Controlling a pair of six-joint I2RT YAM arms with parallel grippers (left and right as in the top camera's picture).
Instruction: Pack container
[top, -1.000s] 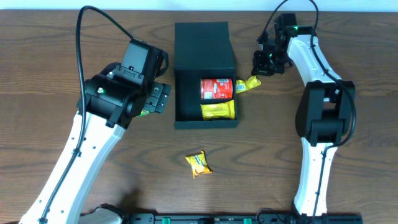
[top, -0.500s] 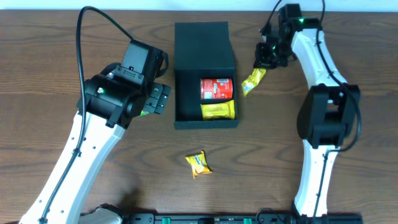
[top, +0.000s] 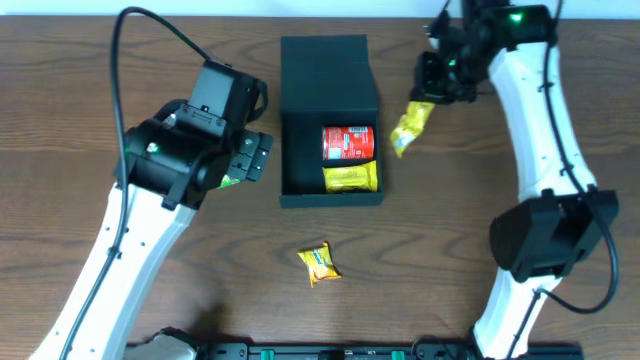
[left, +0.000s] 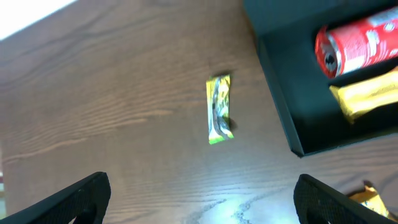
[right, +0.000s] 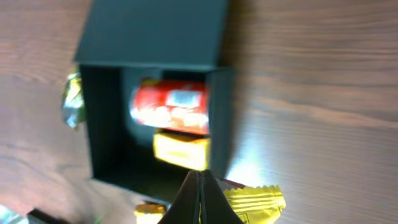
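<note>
Left jaws hung wide and empty above the desk (top: 60, 100), as they had a second earlier. Under them a green packet (left: 218, 109) lay flat, near the left wall of the box (top: 328, 70) but not touching it. The box sat mid-desk with its lid folded back toward the far side and its well open upward. Inside, a red can (top: 348, 142) lay on its side with a yellow bar (top: 350, 179) against its near side. Nearer the robot, well apart from the box, lay a loose yellow packet (top: 318, 264). Right of the box came the change. The right jaws were pinched shut on one end of a third packet (top: 409, 127), which a second before had rested at the box's right rim. It now dangled clear of the desk, just beside that wall. The pick looked done. What remained, by my reading, was to carry it over the well, let go, then fetch the two packets left on the desk.
</note>
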